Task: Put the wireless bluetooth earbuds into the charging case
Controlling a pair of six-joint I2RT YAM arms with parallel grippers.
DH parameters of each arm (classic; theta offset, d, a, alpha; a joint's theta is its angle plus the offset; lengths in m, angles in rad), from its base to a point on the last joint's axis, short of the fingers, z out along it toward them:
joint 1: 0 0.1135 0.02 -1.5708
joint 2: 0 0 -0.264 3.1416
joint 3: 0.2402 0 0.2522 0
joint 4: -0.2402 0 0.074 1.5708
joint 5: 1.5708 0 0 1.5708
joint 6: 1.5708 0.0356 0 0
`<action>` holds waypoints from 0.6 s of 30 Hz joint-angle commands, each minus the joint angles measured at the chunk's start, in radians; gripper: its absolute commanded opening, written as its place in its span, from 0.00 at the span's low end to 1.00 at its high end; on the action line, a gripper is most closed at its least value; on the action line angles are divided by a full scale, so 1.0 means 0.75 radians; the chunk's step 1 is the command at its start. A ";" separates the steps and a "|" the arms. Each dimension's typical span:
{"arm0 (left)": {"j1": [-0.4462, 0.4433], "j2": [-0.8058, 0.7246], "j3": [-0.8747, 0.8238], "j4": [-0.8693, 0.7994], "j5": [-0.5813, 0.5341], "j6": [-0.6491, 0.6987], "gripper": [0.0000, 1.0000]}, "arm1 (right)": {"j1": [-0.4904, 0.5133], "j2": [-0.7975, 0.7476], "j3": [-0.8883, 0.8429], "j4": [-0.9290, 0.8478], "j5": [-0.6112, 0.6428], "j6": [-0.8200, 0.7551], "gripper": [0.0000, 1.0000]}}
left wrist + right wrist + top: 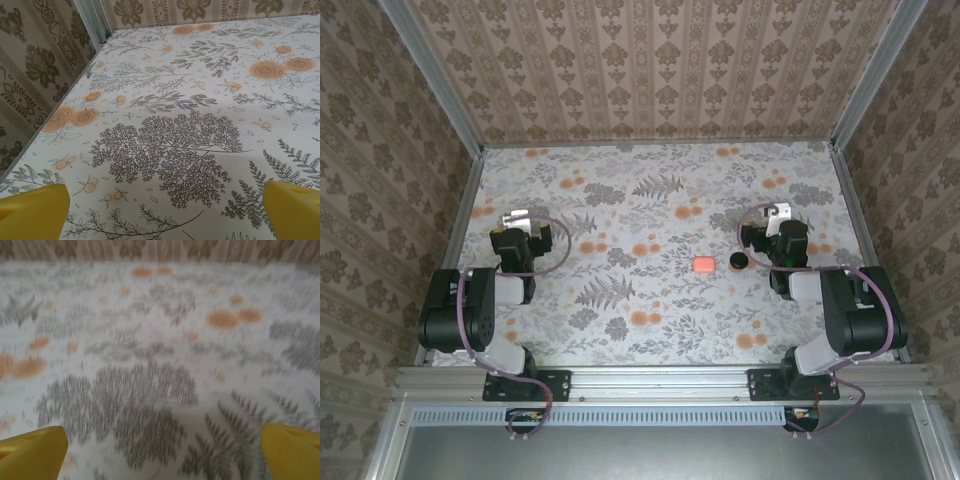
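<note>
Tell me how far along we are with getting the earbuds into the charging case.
Done: nothing visibly. The charging case sits mid-table beside a round black object; the earbuds are too small to make out. In hand: nothing; the left gripper and right gripper are open over the tablecloth. Left: the whole insertion.

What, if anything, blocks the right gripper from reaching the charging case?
Likely nothing, so yes: the charging case lies uncovered on the table, left of the right gripper, whose jaws stand open. A small black object sits beside it, not over it.
</note>
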 commanded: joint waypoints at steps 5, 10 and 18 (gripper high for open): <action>-0.010 -0.010 0.017 -0.015 0.017 -0.010 1.00 | -0.016 0.016 0.016 0.063 -0.028 0.056 1.00; -0.009 -0.012 0.018 -0.016 0.019 -0.011 1.00 | -0.016 0.017 0.016 0.069 -0.013 0.064 1.00; -0.010 -0.012 0.018 -0.015 0.020 -0.011 1.00 | -0.017 0.017 0.014 0.069 -0.014 0.062 1.00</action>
